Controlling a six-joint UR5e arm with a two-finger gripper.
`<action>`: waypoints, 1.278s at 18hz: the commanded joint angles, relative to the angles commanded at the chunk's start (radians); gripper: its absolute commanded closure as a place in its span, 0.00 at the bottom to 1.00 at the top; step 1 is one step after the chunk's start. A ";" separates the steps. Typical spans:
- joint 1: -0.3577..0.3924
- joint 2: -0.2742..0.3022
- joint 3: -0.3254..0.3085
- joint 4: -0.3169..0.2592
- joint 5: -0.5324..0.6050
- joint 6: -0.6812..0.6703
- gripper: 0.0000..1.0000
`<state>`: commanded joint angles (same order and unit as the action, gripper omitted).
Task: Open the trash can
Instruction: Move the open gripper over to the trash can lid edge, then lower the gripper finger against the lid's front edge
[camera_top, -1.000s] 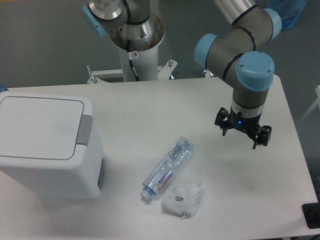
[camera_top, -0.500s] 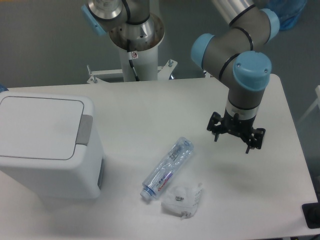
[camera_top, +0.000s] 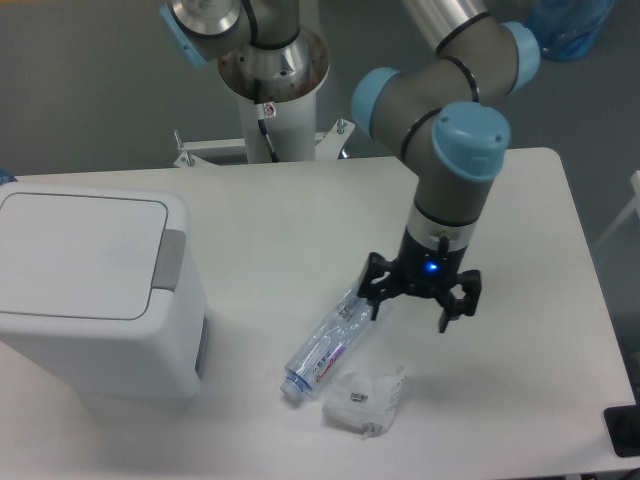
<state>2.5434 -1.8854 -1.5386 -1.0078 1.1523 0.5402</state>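
The trash can (camera_top: 90, 290) is a big white boxy bin at the table's left side. Its flat lid (camera_top: 80, 255) lies shut, with a grey push tab (camera_top: 171, 260) on its right edge. My gripper (camera_top: 410, 312) hangs open over the middle of the table, well to the right of the can. Nothing is between its dark fingers. It hovers high above the far end of a clear bottle.
A clear plastic bottle (camera_top: 333, 338) lies diagonally on the white table (camera_top: 280, 215), its upper end under the gripper. A crumpled clear wrapper (camera_top: 365, 398) sits just below it. The robot's base column (camera_top: 270, 80) stands behind the table's far edge.
The arm has swung left and toward the front, carrying the open gripper from the right side of the table to above the bottle's upper end. The trash can lid stays shut.
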 joint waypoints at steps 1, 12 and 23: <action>-0.006 0.023 -0.005 0.000 -0.026 -0.025 0.00; -0.104 0.230 -0.086 0.046 -0.081 -0.088 0.00; -0.126 0.278 -0.213 0.161 -0.178 -0.088 0.00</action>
<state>2.4176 -1.6076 -1.7518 -0.8468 0.9741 0.4525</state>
